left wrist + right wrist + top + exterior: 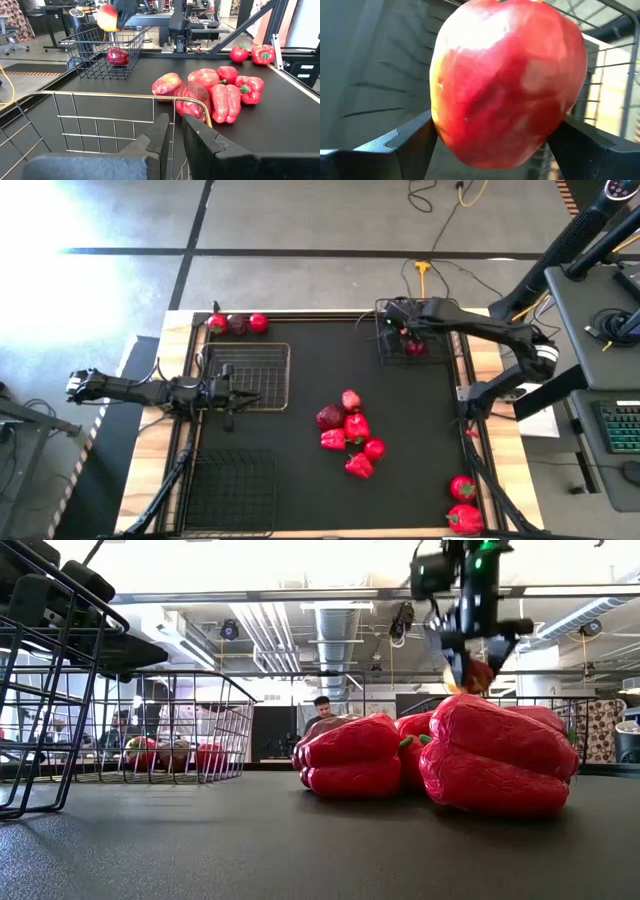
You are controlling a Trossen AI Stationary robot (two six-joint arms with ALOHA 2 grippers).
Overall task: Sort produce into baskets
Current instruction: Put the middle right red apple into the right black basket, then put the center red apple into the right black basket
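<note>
Clearly the black table holds three wire baskets: one at the far right corner, one at mid-left, one near left. Between them lies a heap of red peppers and other produce; two more pieces sit at the near right corner, three at the far left. The right gripper hangs over the far right basket, its fingers clamped on a red apple; another red fruit lies inside. I'd lower until the apple nearly touches the mesh, well inside the rim, then release gently so it cannot bounce out. The left gripper waits, fingers slightly apart, over the mid-left basket
</note>
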